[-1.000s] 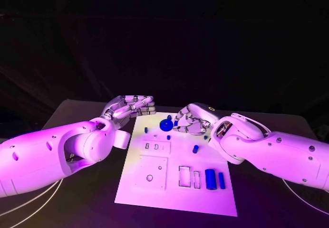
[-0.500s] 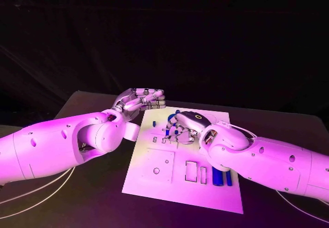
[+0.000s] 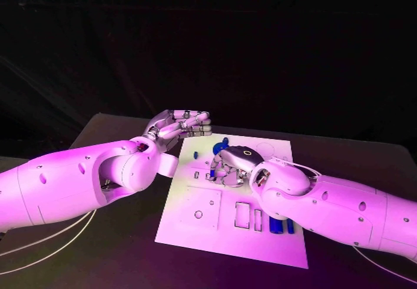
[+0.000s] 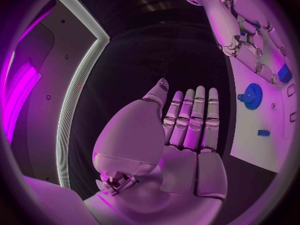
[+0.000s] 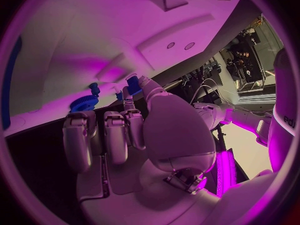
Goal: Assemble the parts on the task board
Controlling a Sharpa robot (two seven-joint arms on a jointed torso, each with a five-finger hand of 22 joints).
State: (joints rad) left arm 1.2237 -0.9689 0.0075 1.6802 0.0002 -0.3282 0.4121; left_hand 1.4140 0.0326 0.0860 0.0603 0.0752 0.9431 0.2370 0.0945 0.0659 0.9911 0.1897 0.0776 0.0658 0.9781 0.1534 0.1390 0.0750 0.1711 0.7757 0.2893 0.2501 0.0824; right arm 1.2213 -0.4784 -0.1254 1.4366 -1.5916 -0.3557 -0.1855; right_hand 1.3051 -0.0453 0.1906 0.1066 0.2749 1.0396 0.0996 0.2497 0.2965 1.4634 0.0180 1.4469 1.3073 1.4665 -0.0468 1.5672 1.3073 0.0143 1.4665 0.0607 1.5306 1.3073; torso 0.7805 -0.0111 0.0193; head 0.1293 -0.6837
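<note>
My right hand is over the board, pinching a small blue part; left hand empty, fingers straight, off the far-left edge; gear loose, bars unseated; I'd say mostly undone.

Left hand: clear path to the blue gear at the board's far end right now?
Probably yes. The left hand is flat, holding nothing, just off the task board edge, with the blue gear just ahead of its fingertips. The right hand works close by and may crowd it.
</note>
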